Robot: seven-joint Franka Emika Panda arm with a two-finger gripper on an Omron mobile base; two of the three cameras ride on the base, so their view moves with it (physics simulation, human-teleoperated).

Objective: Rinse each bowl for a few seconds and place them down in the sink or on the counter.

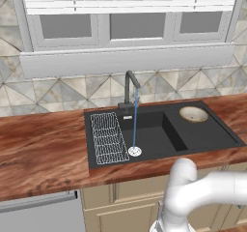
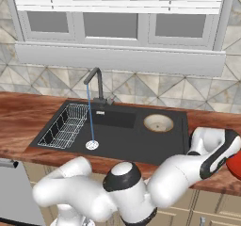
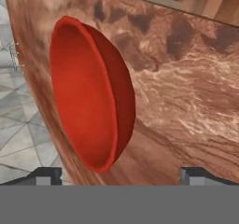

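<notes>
Gripper [image 3: 119, 176], jaws wide & empty, nears red bowl [image 3: 88, 92] on counter [image 3: 196, 87]; next: straddle rim, clamp, carry to running tap [image 2: 94, 81].

you get flat, even, bright rendered light; soft sheen on the wooden surface [image 1: 43, 144], faint shadow beside the red bowl [image 3: 88, 92], slightly coarse, pixelated hand view.
</notes>
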